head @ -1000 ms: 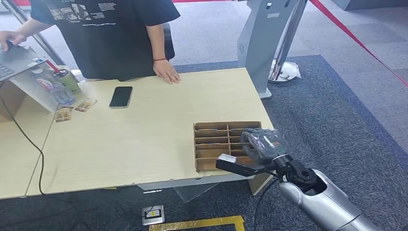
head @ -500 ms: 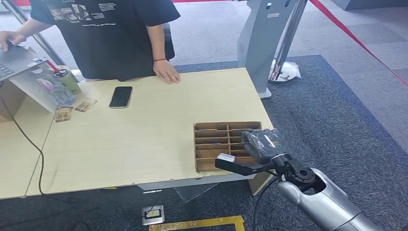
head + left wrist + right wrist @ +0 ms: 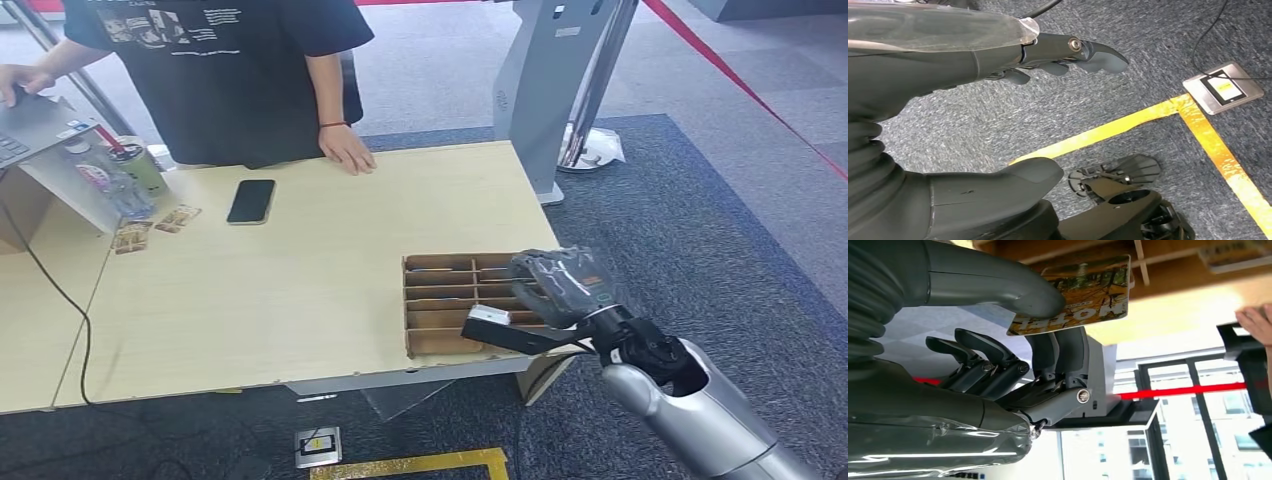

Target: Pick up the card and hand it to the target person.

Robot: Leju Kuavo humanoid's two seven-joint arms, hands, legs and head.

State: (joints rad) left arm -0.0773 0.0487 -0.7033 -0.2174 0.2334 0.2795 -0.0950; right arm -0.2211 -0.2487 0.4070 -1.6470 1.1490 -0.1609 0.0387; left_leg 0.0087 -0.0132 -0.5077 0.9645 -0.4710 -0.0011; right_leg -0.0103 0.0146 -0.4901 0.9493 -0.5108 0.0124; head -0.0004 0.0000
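My right hand [image 3: 548,298] hovers over the right part of the cardboard slot box [image 3: 440,303] on the table's near right corner. It pinches a card [image 3: 1082,294] with an orange and green print between thumb and fingers; in the head view the card [image 3: 490,316] shows as a small pale edge at the thumb tip. The person [image 3: 230,70] in a black T-shirt stands behind the far side of the table, one hand [image 3: 347,152] resting flat on it. My left hand [image 3: 948,65] hangs over the carpet, thumb and fingers apart, holding nothing.
On the pale wooden table [image 3: 300,270] lie a black phone [image 3: 251,200], small cards [image 3: 155,225], cups [image 3: 130,175] and a laptop [image 3: 30,125] at the far left. A grey kiosk stand [image 3: 550,90] and red barrier tape [image 3: 740,80] stand to the right.
My right hand has shifted a little to the right and slightly up over the box, with the card still pinched. The person and the things on the table have not moved.
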